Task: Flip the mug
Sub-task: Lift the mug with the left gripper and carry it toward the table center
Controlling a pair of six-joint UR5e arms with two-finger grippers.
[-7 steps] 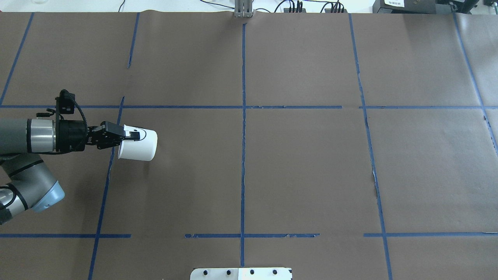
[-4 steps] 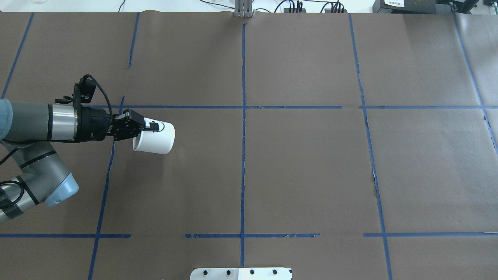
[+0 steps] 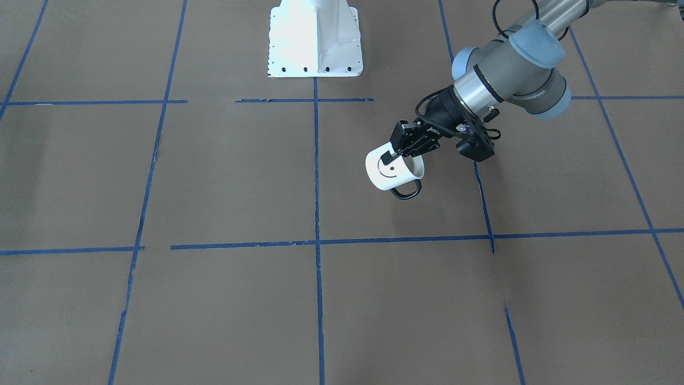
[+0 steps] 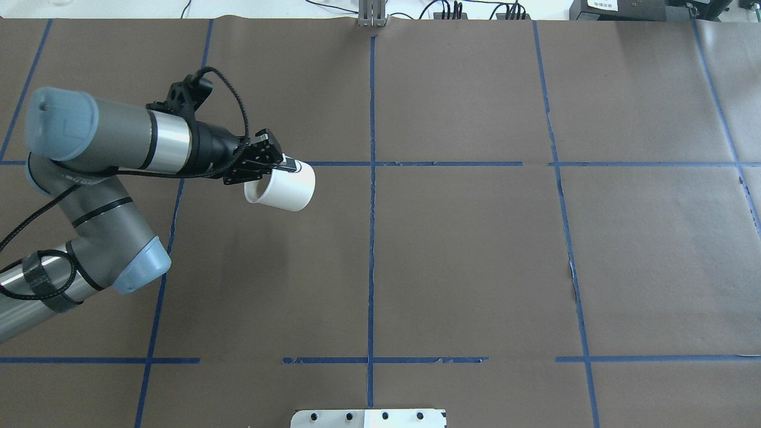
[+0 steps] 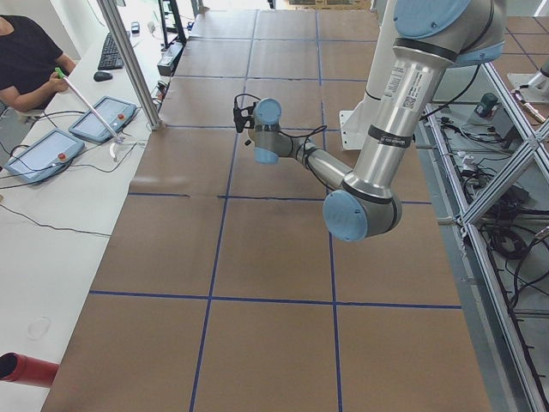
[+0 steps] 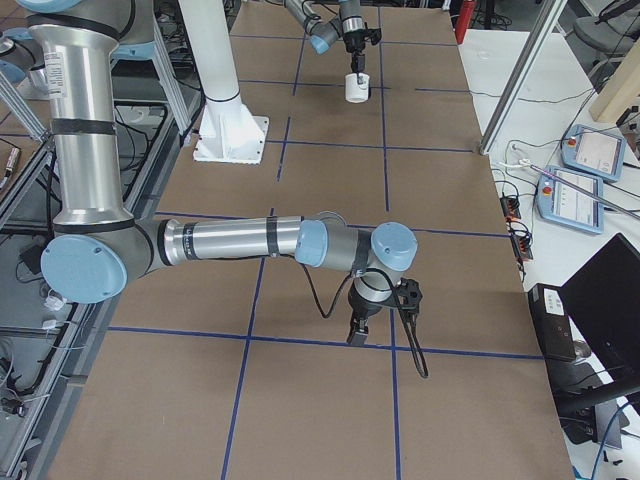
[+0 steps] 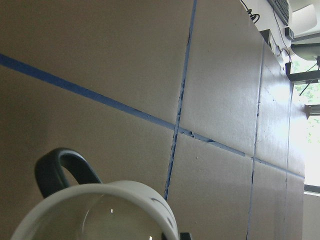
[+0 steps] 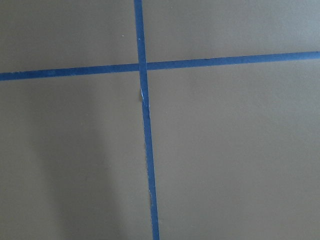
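1. L gripper (image 3: 394,154) is clamped on the mug (image 3: 391,172). It pinches the rim wall: one finger (image 3: 386,158) sits outside, right by the smiley, and the other goes inside the mouth. The gap is only wall-thick.
2. The mug is tipped over, roughly on its side. In the overhead view its mouth faces back toward the L wrist and its base points toward table centre. Mug (image 4: 280,191), L gripper (image 4: 279,167).
3. The black handle (image 3: 406,191) sticks out on the operator side, away from the robot base plate (image 3: 315,48).
4. Mug location: robot's left half of the table (image 4: 475,267), between the left vertical tape line and the centre one. It sits right at the far horizontal blue tape line (image 4: 416,163).
5. The mug looks lifted off the paper. In the right-side cam it hangs under the far arm's gripper, mug (image 6: 356,89). It's well clear of the paper.
6. L wrist cam shows the mug (image 7: 100,212) rim and pale interior at bottom, with the handle (image 7: 60,170) up-left and taped paper beyond.
7. R gripper (image 6: 356,331) points down high above the paper, well apart from the mug. It shows only in the side cam, so I can't tell if it's open or closed.
8. R wrist cam shows only a tape cross (image 8: 141,65), no fingers in frame.
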